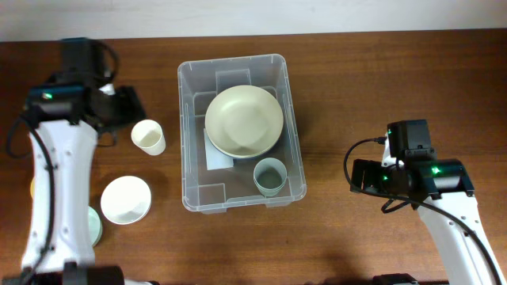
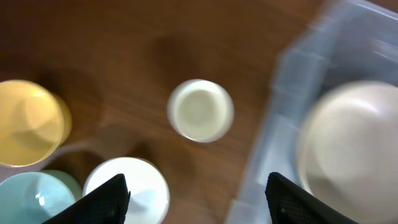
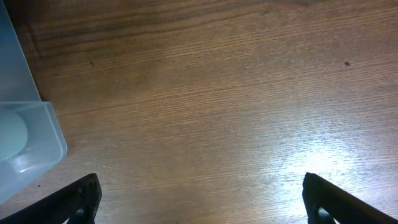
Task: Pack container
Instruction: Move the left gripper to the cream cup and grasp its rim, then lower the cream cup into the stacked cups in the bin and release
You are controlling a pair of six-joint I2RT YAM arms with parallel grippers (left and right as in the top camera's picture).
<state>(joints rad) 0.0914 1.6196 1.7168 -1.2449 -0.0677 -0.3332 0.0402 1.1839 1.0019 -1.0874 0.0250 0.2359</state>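
- Mid-table in the overhead view, long side running 12 to 6: the container (image 1: 188, 142), clear plastic, upright, open at the top.
- Inside it, toward 12 o'clock: a wide shallow cream dish (image 1: 244, 120), lying over part of a white label (image 1: 215, 157) on the base.
- Also inside, in the 5 o'clock corner: a grey-green cup (image 1: 270, 176), mouth up, just beside the cream dish's rim. Touching or not, cannot tell.
- At 9 o'clock of the container, on the brown wooden table (image 1: 356, 79): a small cream cup (image 1: 148, 137), upright, near the container wall and apart from it.
- Further out, toward 7 to 8 o'clock of the container: a white bowl (image 1: 126, 199), mouth up, with a pale teal bowl (image 1: 94, 226) just beside it at its 8 o'clock, partly hidden under the left arm.
- Clear only in the blurred left wrist view: a yellow bowl (image 2: 28, 122), close to the teal one and at the far side of the group from the container.
- Left gripper (image 2: 197, 186) — at 10 o'clock of the container, above the table and close to the cream cup; jaws part open, nothing between them.
- Right gripper (image 3: 200, 183) — at 4 o'clock of the container, over bare wood; jaws spread wide, nothing held. At the left edge of its wrist view, one corner of the container, with the grey-green cup dimly visible through the wall.
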